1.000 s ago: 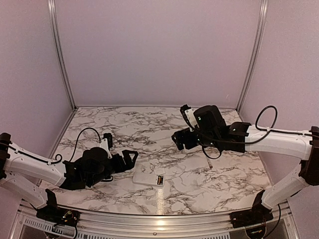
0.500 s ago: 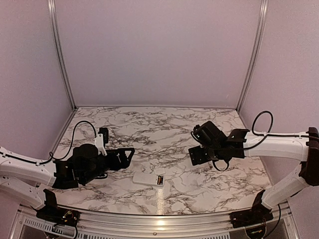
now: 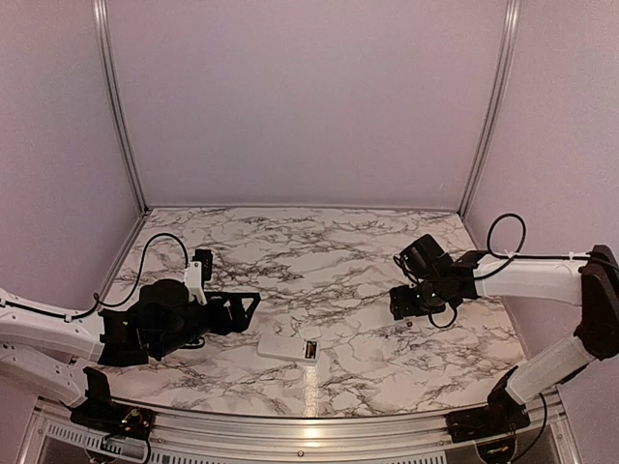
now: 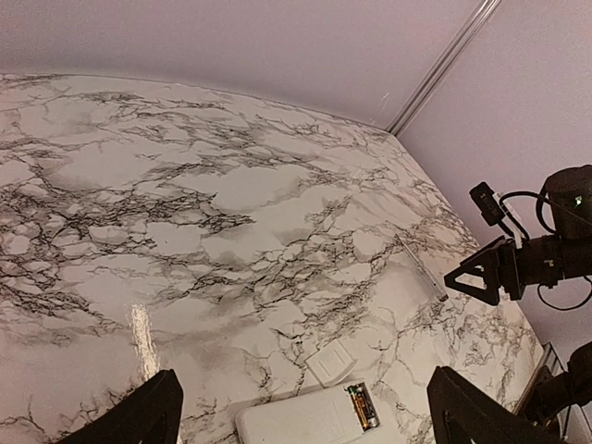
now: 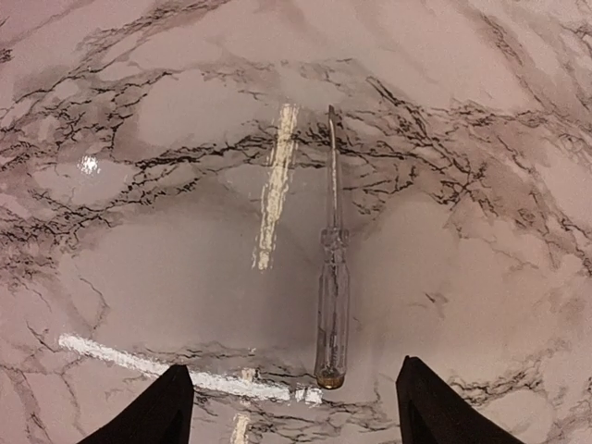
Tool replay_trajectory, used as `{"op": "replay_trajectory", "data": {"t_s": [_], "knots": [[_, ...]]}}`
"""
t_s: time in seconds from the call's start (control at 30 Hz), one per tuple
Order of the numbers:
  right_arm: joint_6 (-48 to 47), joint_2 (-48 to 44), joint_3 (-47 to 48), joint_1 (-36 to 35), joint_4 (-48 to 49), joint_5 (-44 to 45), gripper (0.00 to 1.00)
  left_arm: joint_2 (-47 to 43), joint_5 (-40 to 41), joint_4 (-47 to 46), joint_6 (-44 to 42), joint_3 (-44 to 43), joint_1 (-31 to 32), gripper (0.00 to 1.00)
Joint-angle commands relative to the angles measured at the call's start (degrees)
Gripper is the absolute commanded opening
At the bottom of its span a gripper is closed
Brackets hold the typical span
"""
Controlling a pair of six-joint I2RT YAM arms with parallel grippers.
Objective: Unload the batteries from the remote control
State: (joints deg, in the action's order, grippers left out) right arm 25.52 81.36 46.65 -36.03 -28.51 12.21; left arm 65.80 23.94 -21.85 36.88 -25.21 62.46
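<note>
Left gripper (image 3: 248, 304): my fingers stand wide apart. They hold nothing and touch nothing, and they hang above the marble table (image 3: 319, 251).

Left wrist view: my left gripper (image 4: 305, 373) frames the remote control (image 4: 305, 424), which lies flat just below and between the two fingertips.

Right gripper (image 3: 404, 307): my fingers are apart and clamp nothing. It hangs low over the right side of the table, well apart from the remote control (image 3: 288, 346).

Right wrist view: a clear-handled screwdriver (image 5: 333, 305) lies on the table, its handle end pointing into the gap of my right gripper (image 5: 296, 388). Neither finger is closed on it. I cannot tell whether one brushes it.

Batteries (image 4: 362, 407): they sit in the open bay at the remote's right end, showing dark and gold. From above, the batteries (image 3: 310, 349) appear as a small orange-dark patch.

Back panel (image 4: 330, 362): a small white piece lies flat on the table just beyond the remote.

Change, right arm: a second ago it was raised near the table's middle. Now it has drawn back to the right and come down over the screwdriver.

Change, left arm: it has barely moved, only rising slightly.

Change, remote: it lies where it did.
</note>
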Motion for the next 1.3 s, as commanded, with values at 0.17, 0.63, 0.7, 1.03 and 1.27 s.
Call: {"op": "replay_trajectory", "data": {"t_s": [0.17,0.63,0.7,1.03,1.27], "knots": [[0.6,6.5,-0.1,0.9,4.4,-0.4,0.7,-3.3,-0.6,3.5,-0.8,0.1,-1.9,0.96],[0.6,8.5,-2.1,2.1,6.9,-0.5,0.5,-4.8,-1.0,4.3,-0.3,0.5,-2.8,0.96],[0.5,8.8,-2.4,2.2,7.2,-0.6,0.48,-4.8,-1.1,4.4,-0.3,0.6,-2.9,0.96],[-1.0,8.7,-4.3,4.8,8.9,-2.5,0.33,-5.2,-1.1,4.4,0.0,0.7,-3.1,0.95],[-1.5,10.7,-4.0,4.8,8.6,-2.9,0.15,-5.2,-1.1,4.6,0.0,0.6,-3.2,0.95]]}}
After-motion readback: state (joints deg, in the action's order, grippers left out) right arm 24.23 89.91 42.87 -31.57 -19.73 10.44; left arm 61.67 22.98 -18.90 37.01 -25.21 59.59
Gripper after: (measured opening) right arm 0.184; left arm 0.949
